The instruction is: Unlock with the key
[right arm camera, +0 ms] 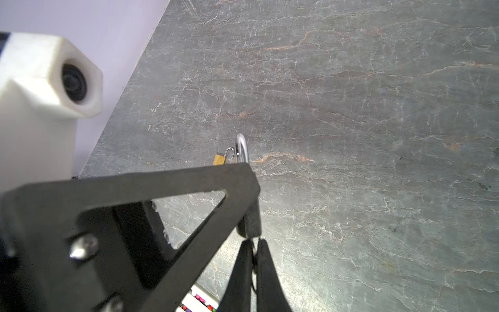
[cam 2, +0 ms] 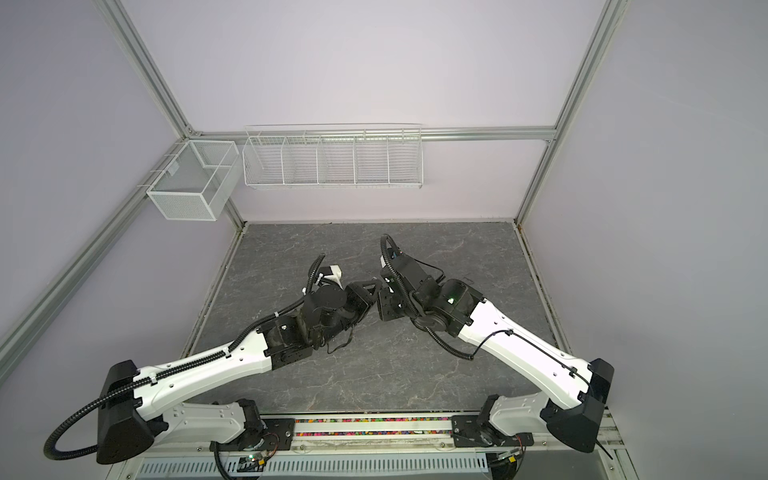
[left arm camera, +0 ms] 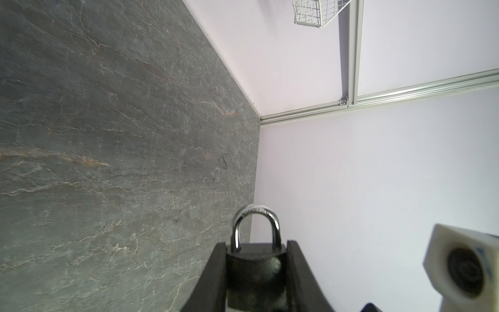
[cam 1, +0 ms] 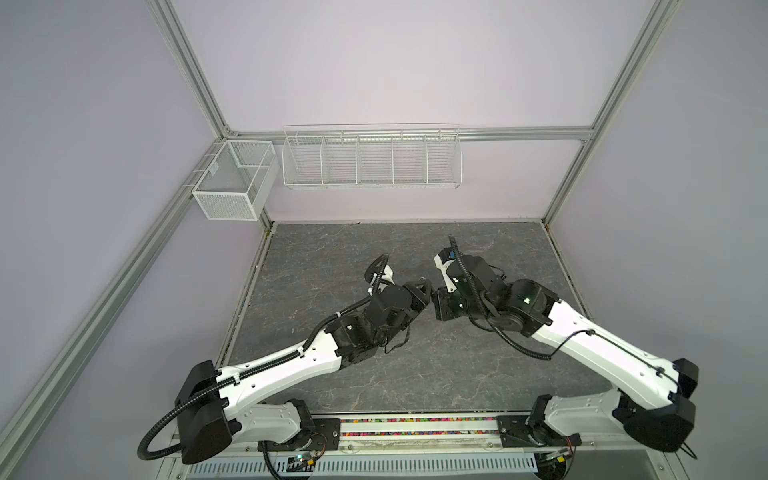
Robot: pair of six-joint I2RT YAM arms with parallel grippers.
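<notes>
Two locks are in sight, and we look at the big one first. Our left claw (left arm camera: pixel 256 244) holds the padlock (left arm camera: pixel 255 272) with one finger pressed on each side, so the claw is open only as wide as the padlock. The padlock has a dark, dull body and a shiny silver loop (left arm camera: pixel 255 216) on top, and the loop looks closed. It is up in the air, over the gray table (right arm camera: pixel 378 108). Our right claw (right arm camera: pixel 253 243) is squeezed almost all the way shut on a thin dark thing (right arm camera: pixel 253 255) right at the bottom of the padlock. We cannot tell if that is the key, as it is too small. The little gold lock (right arm camera: pixel 219 160) lies on the table with its hook open.
</notes>
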